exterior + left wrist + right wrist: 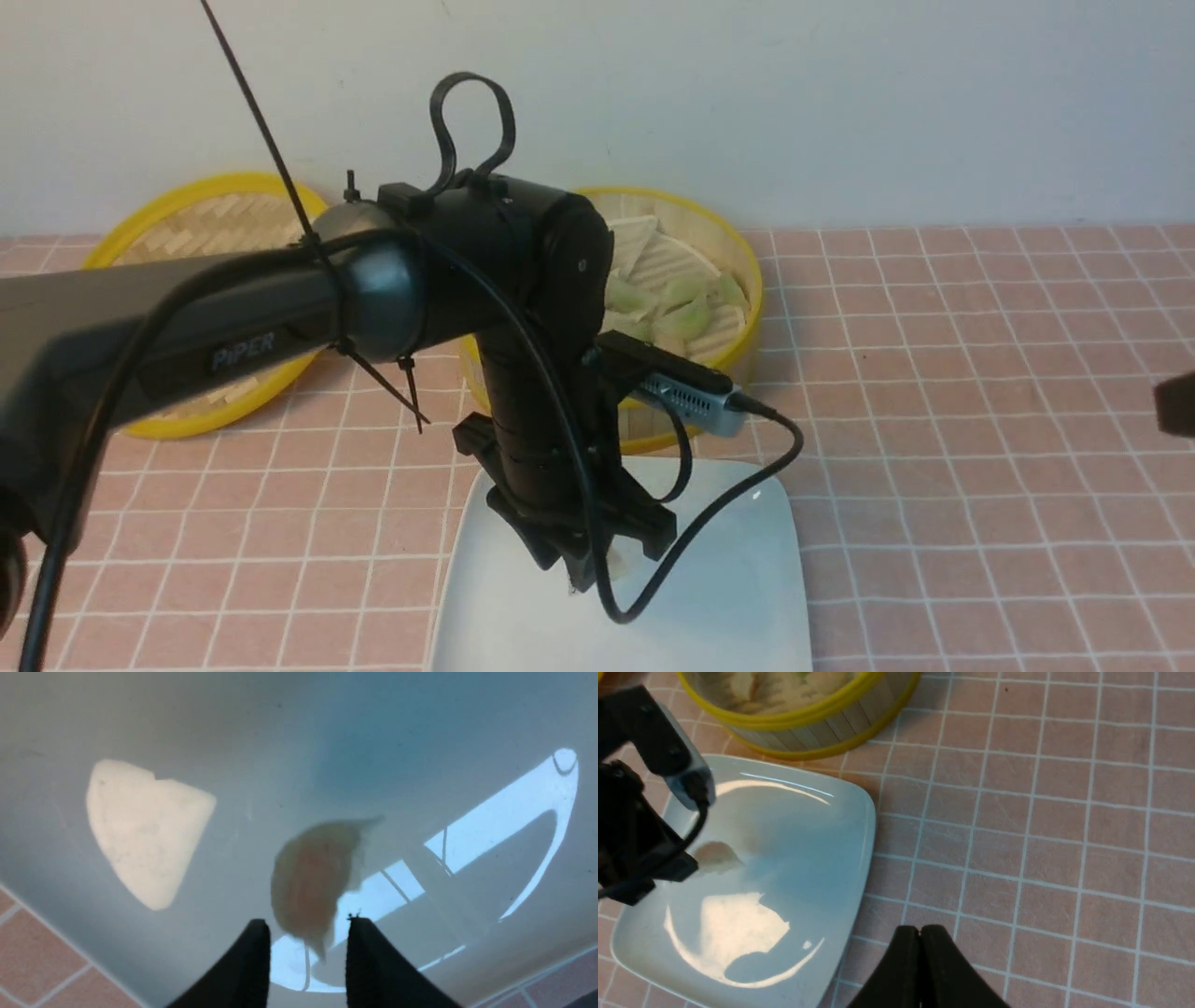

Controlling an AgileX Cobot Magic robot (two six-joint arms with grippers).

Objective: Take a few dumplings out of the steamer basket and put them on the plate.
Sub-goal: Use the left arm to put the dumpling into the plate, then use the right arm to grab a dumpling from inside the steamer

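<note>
My left gripper (pixel 579 577) hangs low over the white plate (pixel 738 597), jaws apart. In the left wrist view a blurred beige dumpling (pixel 313 882) lies just off the open fingertips (pixel 308 924) on the plate (pixel 280 742), touching neither finger. It also shows in the right wrist view (pixel 717 857). The steamer basket (pixel 752 280) stands behind the plate with several pale green dumplings (pixel 686 313) in it. My right gripper (pixel 920 931) is shut and empty above the tablecloth, right of the plate (pixel 794 826).
The flat woven yellow-rimmed lid (pixel 201 233) leans at the back left. The pink checked tablecloth (pixel 980 467) covers the table. The left arm's cable (pixel 709 523) loops over the plate. The basket wall (pixel 822 723) is close to the plate's far edge.
</note>
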